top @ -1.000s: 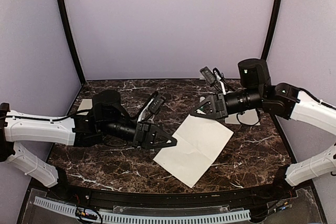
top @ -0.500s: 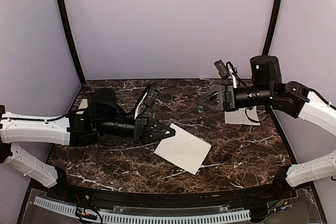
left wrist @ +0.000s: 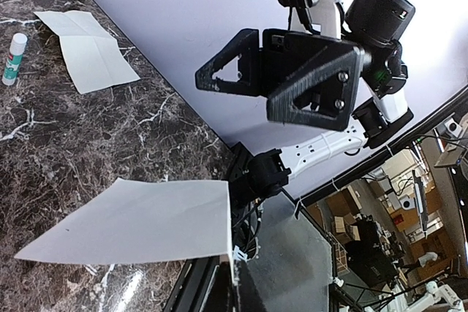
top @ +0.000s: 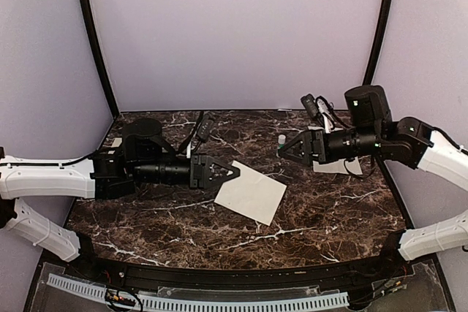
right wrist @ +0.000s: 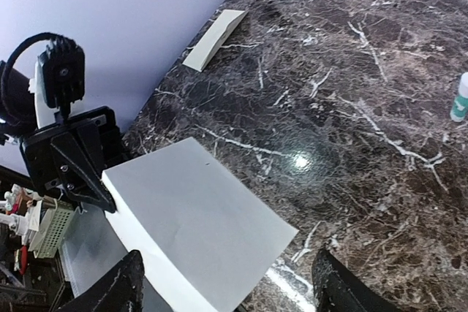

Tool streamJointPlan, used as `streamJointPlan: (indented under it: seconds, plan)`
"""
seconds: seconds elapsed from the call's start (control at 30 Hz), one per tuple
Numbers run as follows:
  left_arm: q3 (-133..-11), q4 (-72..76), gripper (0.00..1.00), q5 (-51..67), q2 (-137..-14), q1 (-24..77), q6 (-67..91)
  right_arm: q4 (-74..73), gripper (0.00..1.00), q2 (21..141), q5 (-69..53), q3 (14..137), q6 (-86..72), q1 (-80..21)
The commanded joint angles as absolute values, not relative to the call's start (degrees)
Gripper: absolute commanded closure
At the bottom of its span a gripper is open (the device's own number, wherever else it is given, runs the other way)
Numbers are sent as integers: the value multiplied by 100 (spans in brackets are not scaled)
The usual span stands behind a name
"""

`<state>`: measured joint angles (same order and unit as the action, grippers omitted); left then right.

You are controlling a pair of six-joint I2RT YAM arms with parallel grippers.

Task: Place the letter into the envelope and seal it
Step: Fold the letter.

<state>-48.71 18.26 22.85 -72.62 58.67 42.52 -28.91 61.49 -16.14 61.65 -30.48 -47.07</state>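
letter (top: pixel 254 193): cream sheet above mid-surface, directly right of the left claw (top: pixel 232 173). Its left edge is at the claw tips and raised, the opposite side also up in the air.
left claw: pinching the letter's left edge, arm stretched high over the surface.
right claw (right wrist: pixel 228 272): fingers spread wide with nothing held. It sits off the letter's far-right side, apart from it, facing the left claw.
glue stick (top: pixel 281 139): white and green, just beside the right claw's tips.
surface: dark marble.
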Motion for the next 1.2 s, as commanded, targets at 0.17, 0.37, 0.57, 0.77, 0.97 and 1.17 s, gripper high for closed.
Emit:
streamJointPlan:
  seconds: [0.17, 0.37, 0.57, 0.77, 0.97, 1.17]
  plan:
    - [-5096, 2003, 100, 2913, -7309, 5854, 4231, -1823, 35, 6267, -2687, 6038, -2634, -5387]
    - [-5173, 2266, 100, 3463, -7407, 5856, 4199, -1829, 49, 6420, -2875, 6012, -2501, -5558]
    - [-5260, 2235, 100, 3509, -7400, 5856, 4220, -1837, 60, 6610, -3010, 6040, -2426, -5763]
    - [-5317, 2326, 100, 3539, -7456, 5852, 4284, -1772, 72, 6548, -2986, 5939, -2507, -5825]
    - [-5398, 2206, 100, 3569, -7479, 5856, 4298, -1735, 82, 6508, -2959, 5933, -2524, -5831]
    - [-5502, 1994, 100, 3535, -7522, 5854, 4209, -1662, 100, 6582, -2918, 5959, -2505, -5834]
